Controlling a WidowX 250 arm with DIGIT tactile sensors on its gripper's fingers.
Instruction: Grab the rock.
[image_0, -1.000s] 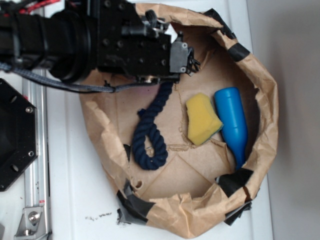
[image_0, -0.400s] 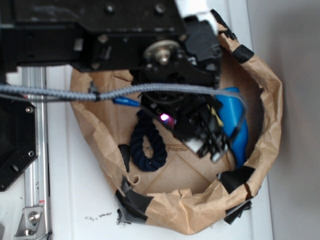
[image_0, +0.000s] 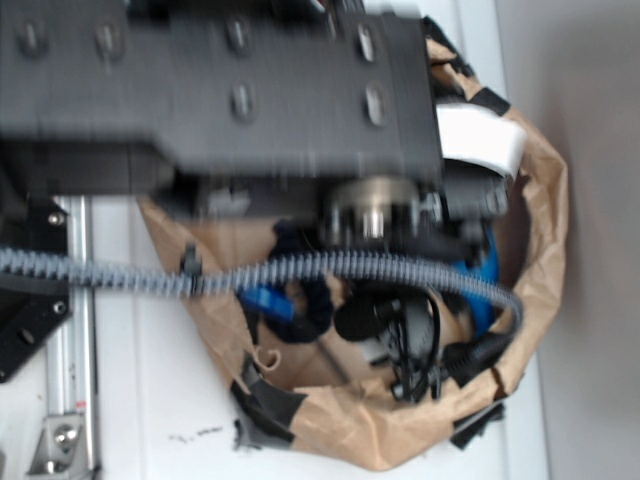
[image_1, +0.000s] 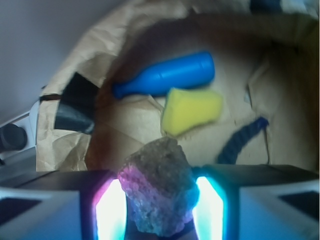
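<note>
Rock (image_1: 159, 187) clamped in your claw (image_1: 159, 200).
Both fingers (image_1: 111, 210) press its sides, above the sponge (image_1: 192, 110).

Blue bottle (image_1: 165, 79) beside sponge (image_1: 191, 110) (rope (image_1: 241, 140) nearby).

The rock (image_1: 159, 192) looks rough and pitted, a matt grey-brown stone. The sponge (image_1: 191, 109) is yellow, porous foam. The bottle (image_1: 165, 75) is smooth blue plastic. The bag (image_1: 70, 105) is crumpled brown paper patched with black tape (image_1: 75, 107). The rope (image_1: 241, 139) is twisted dark cloth.
</note>
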